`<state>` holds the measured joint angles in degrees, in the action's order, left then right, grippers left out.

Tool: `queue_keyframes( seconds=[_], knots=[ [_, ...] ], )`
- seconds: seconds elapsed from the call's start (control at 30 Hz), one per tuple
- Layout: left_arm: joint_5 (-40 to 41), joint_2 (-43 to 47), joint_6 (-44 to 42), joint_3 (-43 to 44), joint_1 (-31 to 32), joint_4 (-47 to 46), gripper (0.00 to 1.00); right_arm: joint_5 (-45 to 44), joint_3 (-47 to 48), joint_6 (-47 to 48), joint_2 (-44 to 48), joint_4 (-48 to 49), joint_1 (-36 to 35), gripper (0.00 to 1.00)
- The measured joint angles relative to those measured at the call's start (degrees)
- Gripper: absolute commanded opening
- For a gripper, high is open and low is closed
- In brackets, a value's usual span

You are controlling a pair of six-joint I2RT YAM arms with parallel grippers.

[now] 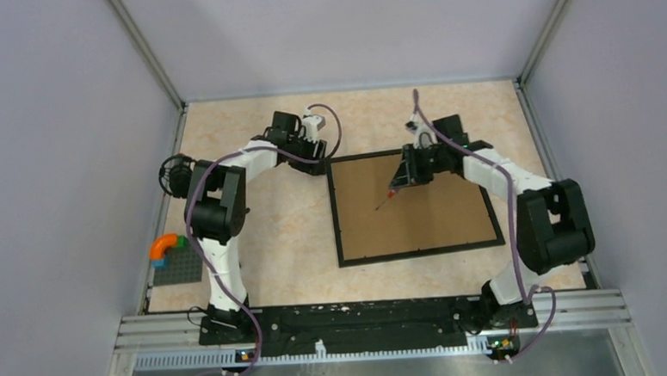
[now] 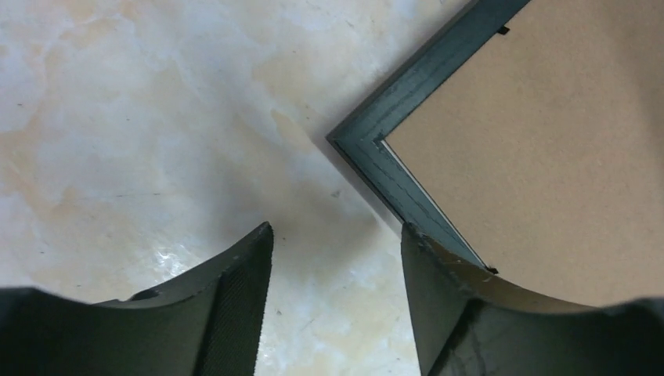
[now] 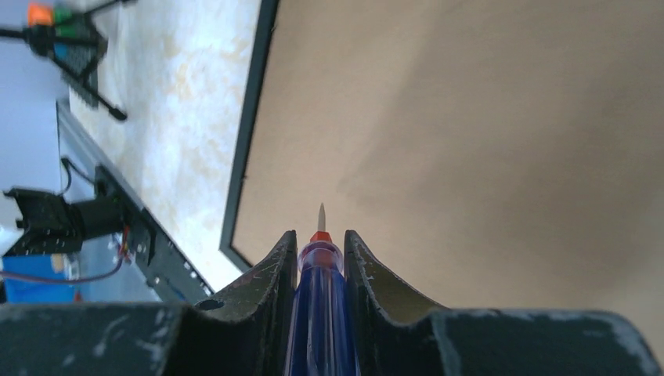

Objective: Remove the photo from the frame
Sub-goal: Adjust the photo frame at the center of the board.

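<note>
Early stage: frame point(image 1: 435, 213) lies face-down on tabletop point(image 1: 273, 243), backing on, photo unseen, prob. inside. Left claw point(image 2: 337, 235) gapes empty by far-left corner; right claw point(image 3: 319, 235) grips screwdriver point(image 3: 317, 313) over the back.

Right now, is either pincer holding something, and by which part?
The right pincer holds a screwdriver by its blue handle, tip poking out. The left pincer is open and empty.
</note>
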<state>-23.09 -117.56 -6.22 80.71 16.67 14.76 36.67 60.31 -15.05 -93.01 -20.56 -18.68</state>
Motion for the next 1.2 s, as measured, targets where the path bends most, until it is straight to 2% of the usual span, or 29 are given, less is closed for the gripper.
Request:
queue_keyframes(
  seconds=[0.17, 0.33, 0.43, 0.53, 0.9, 1.2],
  knots=[
    [1.73, 0.72, -4.31, 0.98, 1.95, 4.63, 0.82, -0.61, -0.33, 7.39, 6.62, -4.35, 15.34, 0.00],
    [4.42, 2.78, -5.05, -1.42, 5.90, 5.95, 0.85, -2.86, -0.28, 16.04, 7.82, -9.33, 31.19, 0.00],
    [6.12, 3.72, -4.44, -2.84, 7.78, 5.62, 0.85, -4.98, -0.26, 19.89, 7.82, -11.37, 36.35, 0.00],
    [7.19, 3.82, -3.72, -3.41, 8.02, 4.70, 0.81, -7.19, -0.26, 22.75, 7.82, -11.80, 37.48, 0.00],
    [9.40, 0.87, 1.60, 0.61, 6.71, 4.52, 0.49, -8.48, 2.47, 25.05, 3.04, -6.91, 37.44, 0.00],
    [7.43, -0.09, 4.28, 1.46, 5.99, 4.11, 0.38, -8.63, 7.69, 24.92, -3.23, -1.44, 35.63, 0.00]
  ],
)
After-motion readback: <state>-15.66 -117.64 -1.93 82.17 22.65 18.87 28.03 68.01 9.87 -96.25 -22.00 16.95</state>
